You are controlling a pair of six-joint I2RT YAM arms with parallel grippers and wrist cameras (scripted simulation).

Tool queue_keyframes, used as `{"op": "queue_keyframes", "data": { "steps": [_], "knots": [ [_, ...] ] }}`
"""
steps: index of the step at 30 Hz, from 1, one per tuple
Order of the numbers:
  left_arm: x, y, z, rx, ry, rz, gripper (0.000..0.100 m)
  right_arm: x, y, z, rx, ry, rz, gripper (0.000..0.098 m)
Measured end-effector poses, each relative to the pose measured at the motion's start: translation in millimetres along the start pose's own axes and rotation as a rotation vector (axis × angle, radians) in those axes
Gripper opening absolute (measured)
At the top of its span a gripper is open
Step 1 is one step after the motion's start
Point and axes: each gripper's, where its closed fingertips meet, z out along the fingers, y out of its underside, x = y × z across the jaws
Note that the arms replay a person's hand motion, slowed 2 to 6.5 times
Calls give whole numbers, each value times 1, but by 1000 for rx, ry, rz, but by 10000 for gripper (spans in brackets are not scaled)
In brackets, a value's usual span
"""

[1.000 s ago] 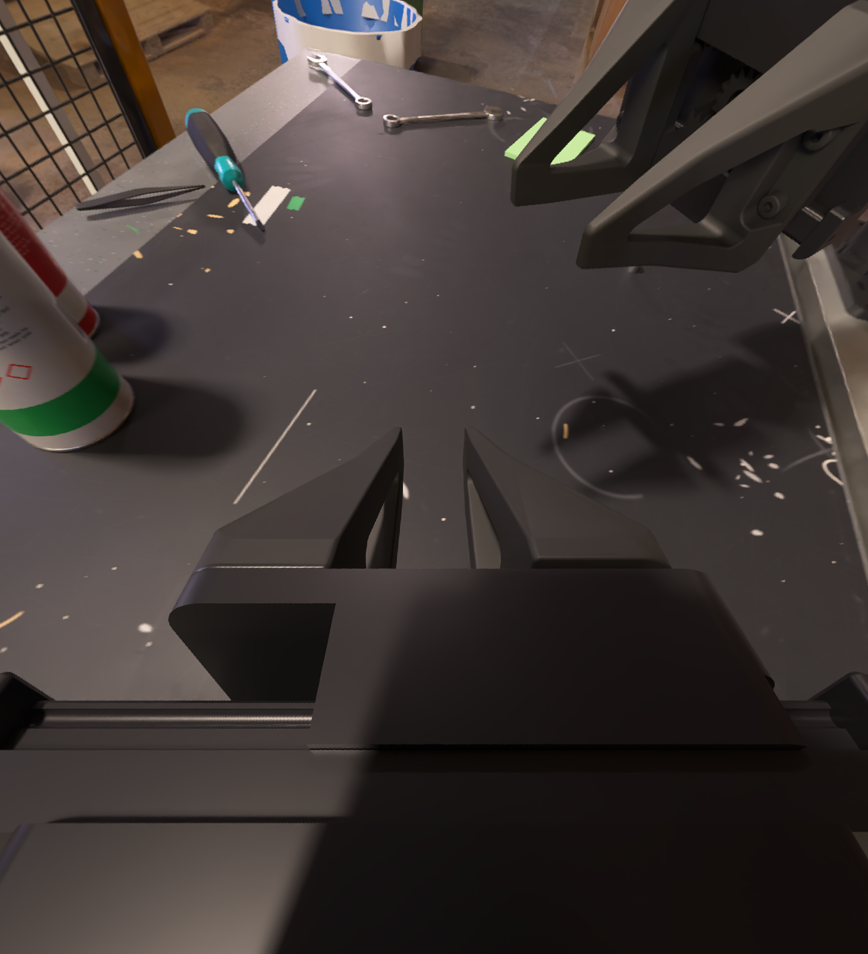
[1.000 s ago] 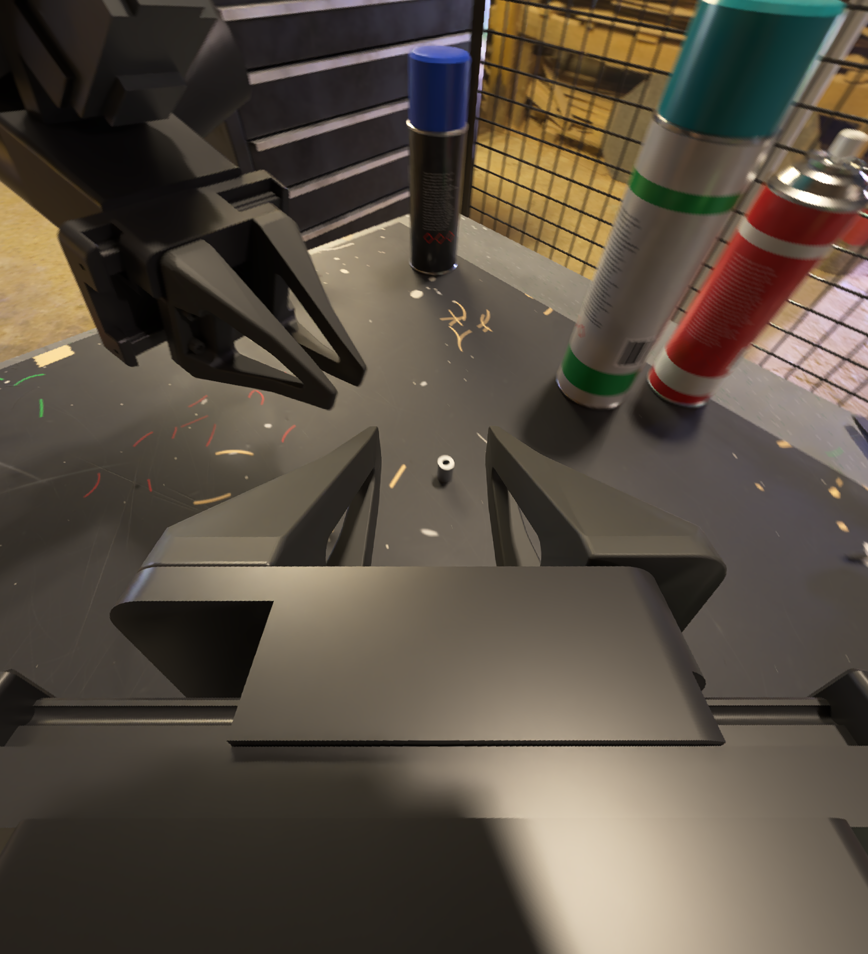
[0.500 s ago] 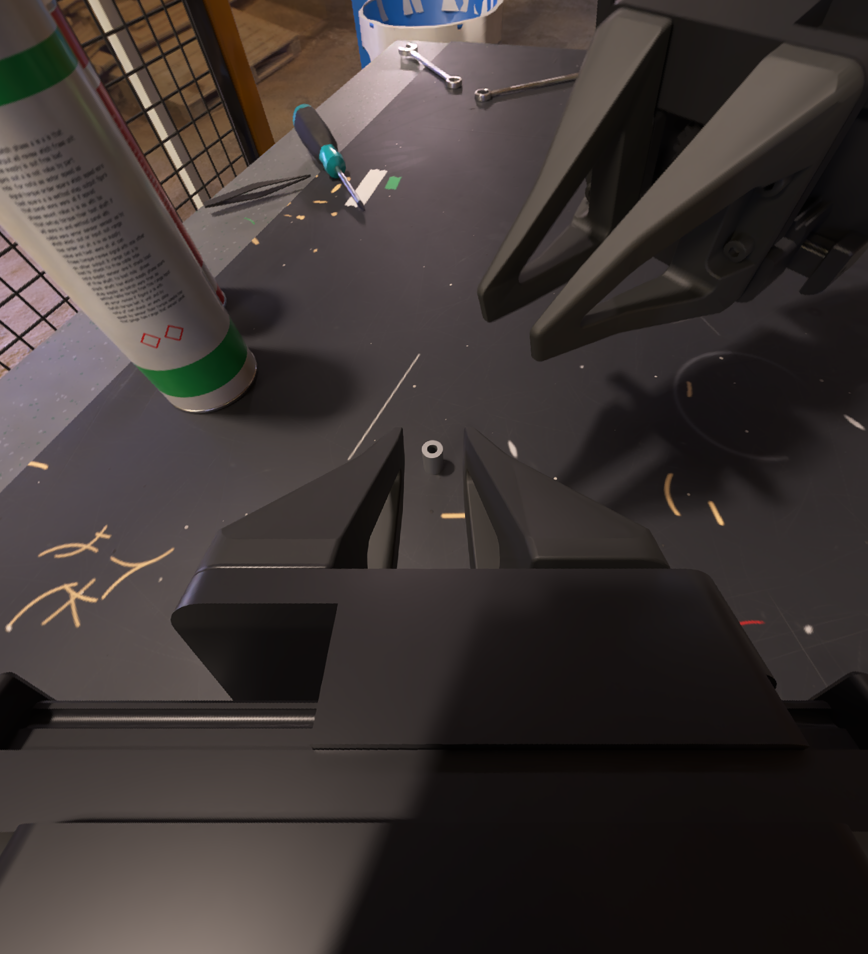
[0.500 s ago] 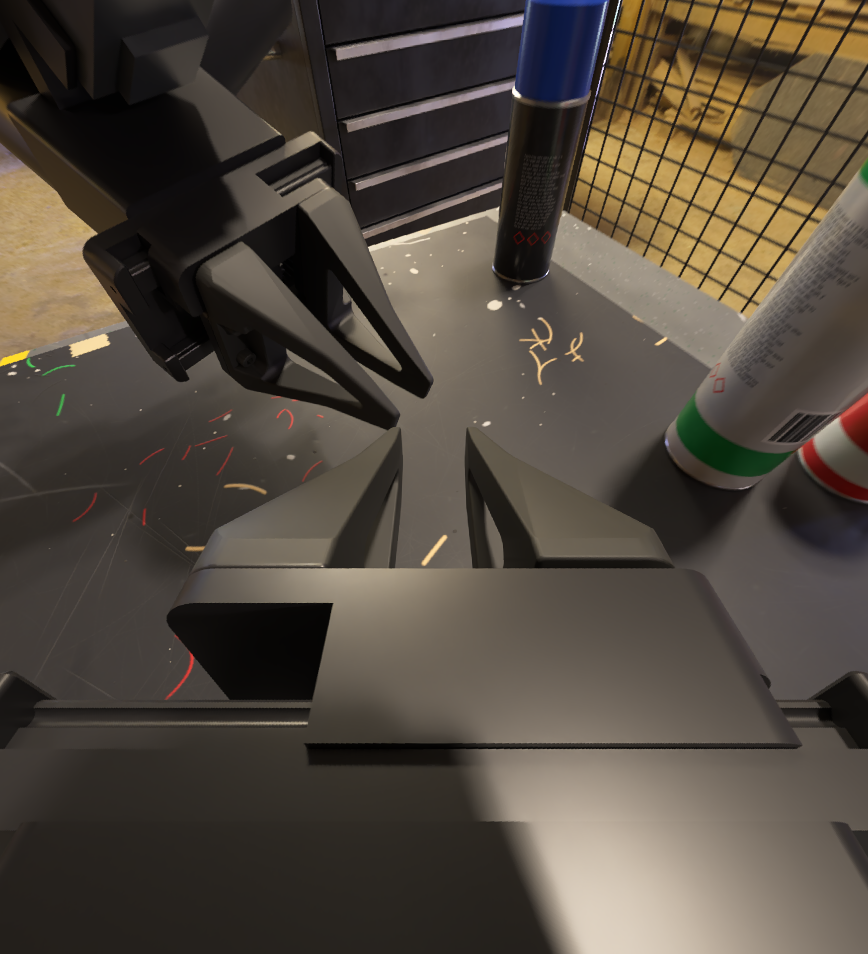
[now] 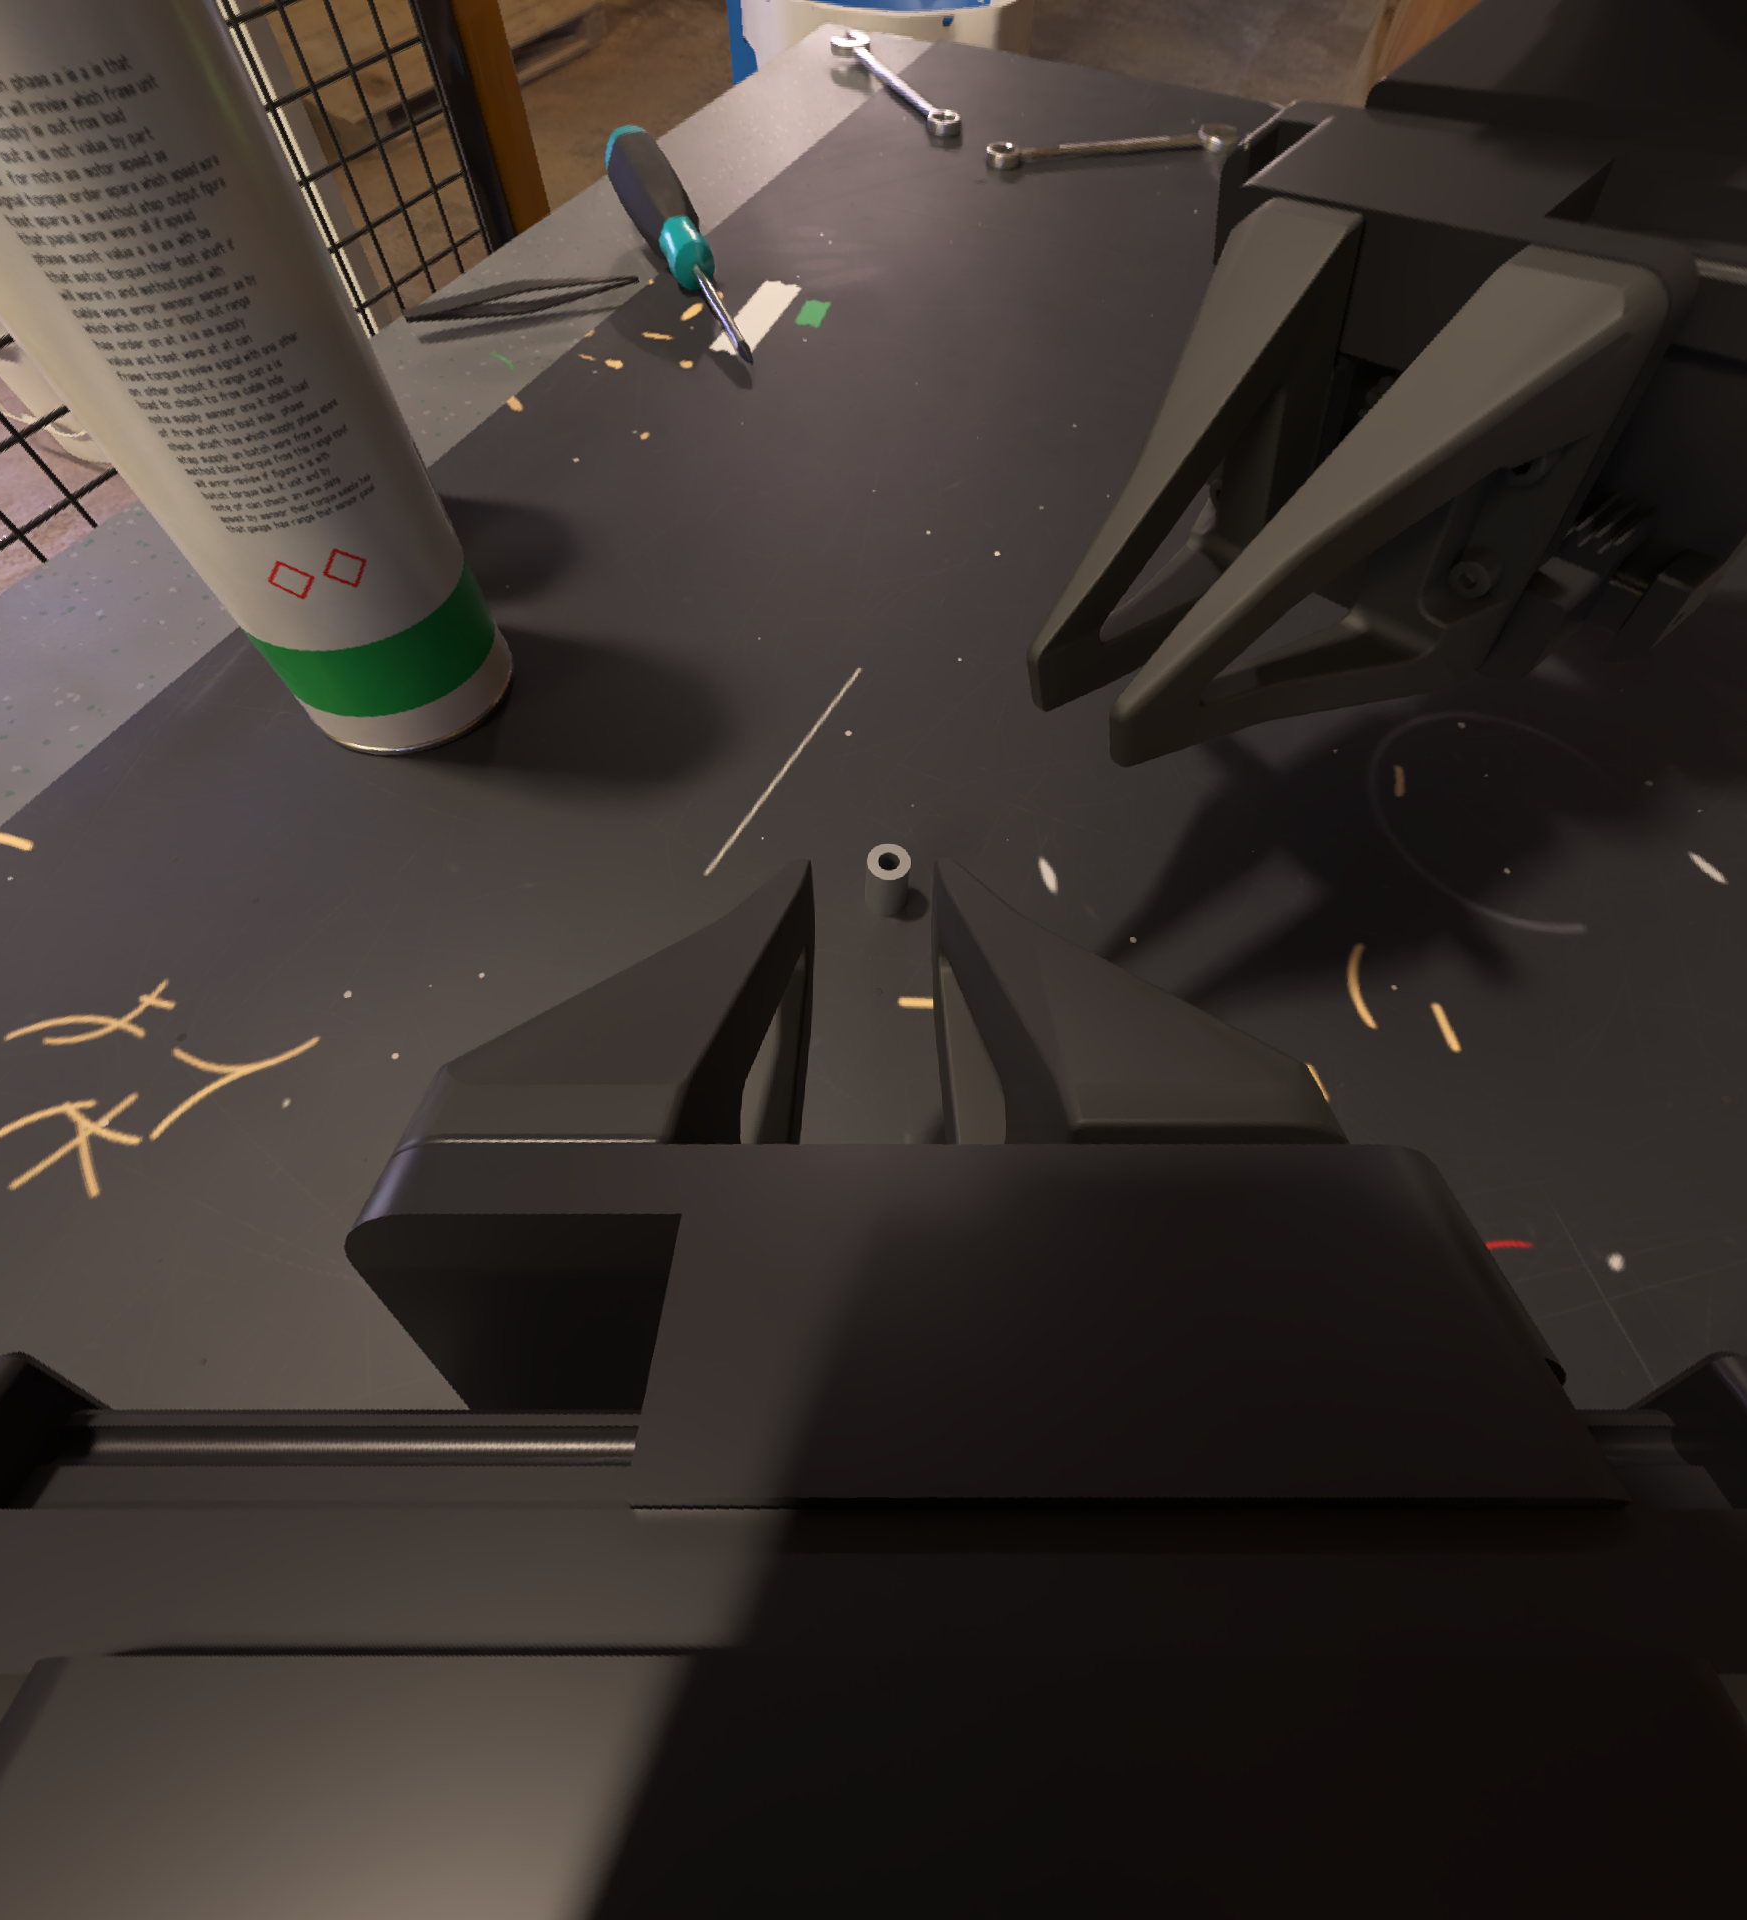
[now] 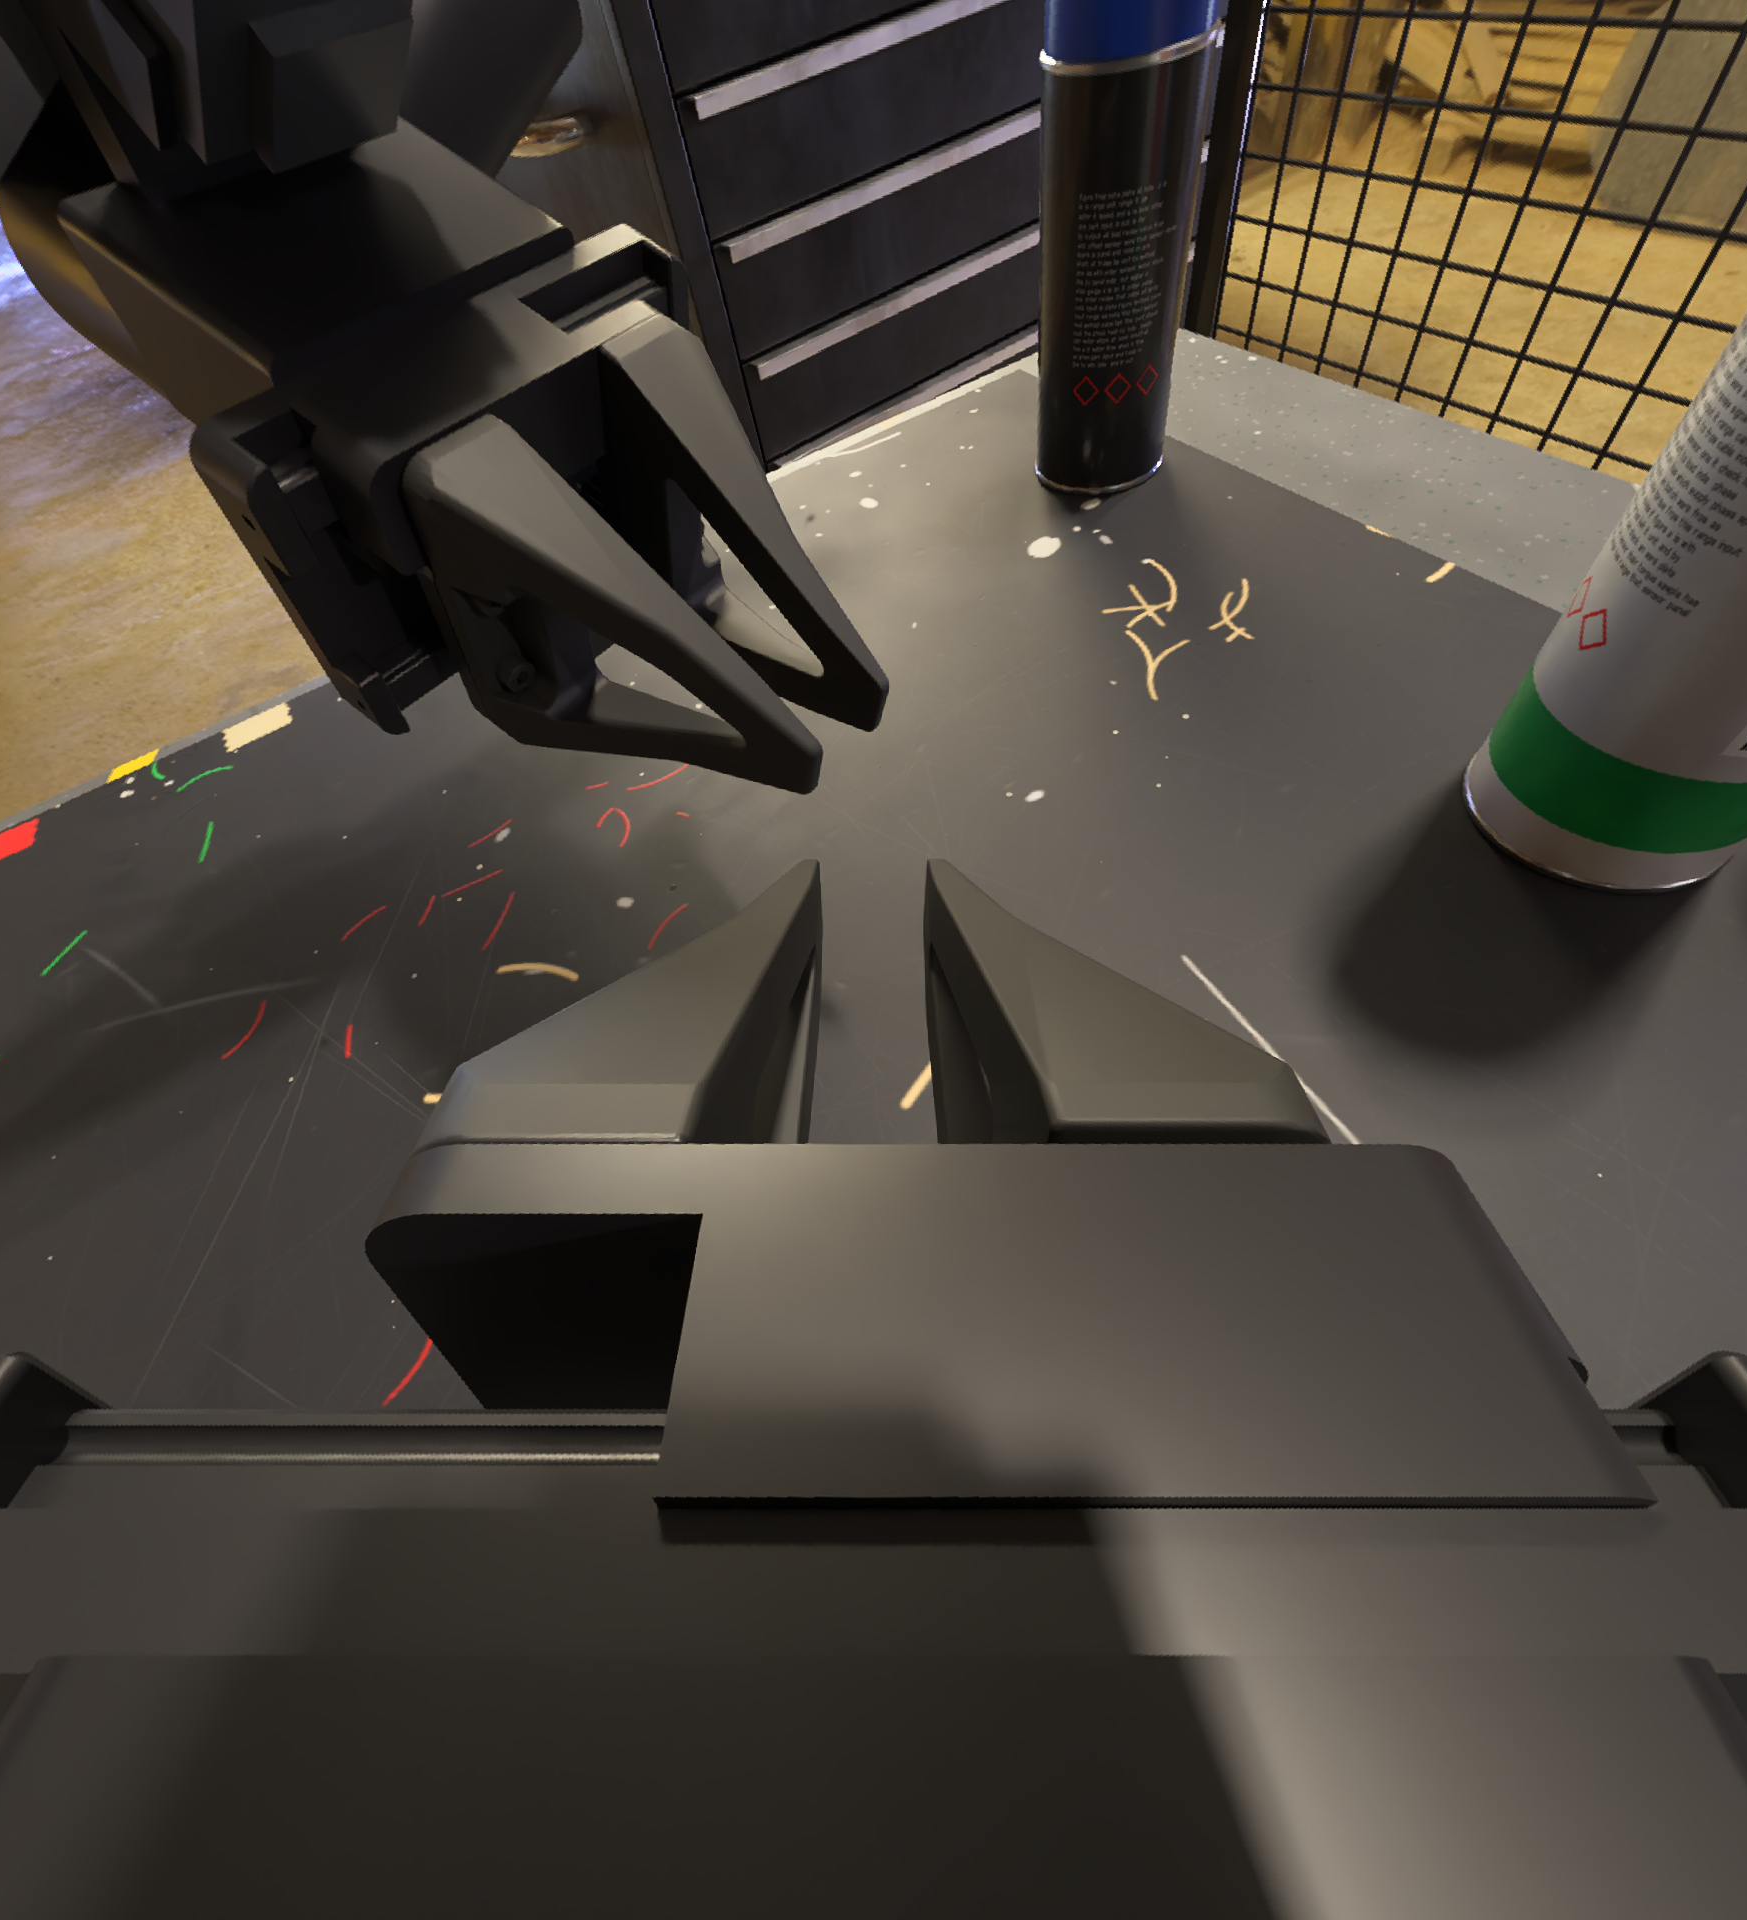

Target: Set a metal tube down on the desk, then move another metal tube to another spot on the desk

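A small grey metal tube (image 5: 888,881) stands upright on the dark desk (image 5: 578,935), just ahead of my left gripper (image 5: 872,871). The tube is on the line of the gap between the fingers. The left gripper is empty, and its narrow gap is wider than the tube. It also shows in the right wrist view (image 6: 848,746), hovering above the desk. My right gripper (image 6: 871,868) is drawn to a slit with nothing in it. In the left wrist view it (image 5: 1079,719) hangs beyond and right of the tube. The tube is hidden in the right wrist view. I see no second tube.
A white can with a green band (image 5: 370,644) stands left of the tube, and a black can with a blue cap (image 6: 1103,312) stands by the wire mesh (image 6: 1471,208). A screwdriver (image 5: 671,234), tweezers (image 5: 526,296) and two wrenches (image 5: 1097,151) lie at the far end.
My left gripper has travelled across the desk to the tube, which now sits before its tips. My right gripper's jaws have narrowed, and it has moved forward so the tube has left its view.
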Motion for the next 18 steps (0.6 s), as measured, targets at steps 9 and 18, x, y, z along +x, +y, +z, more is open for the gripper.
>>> {"op": "queue_keyframes", "data": {
  "steps": [9,18],
  "knots": [
    [-2,-4,-4,32,16,-46,191,1,4,1,-6,0,5,167],
    [-4,-7,-6,54,15,-67,191,3,10,3,-50,10,7,167]
  ]
}}
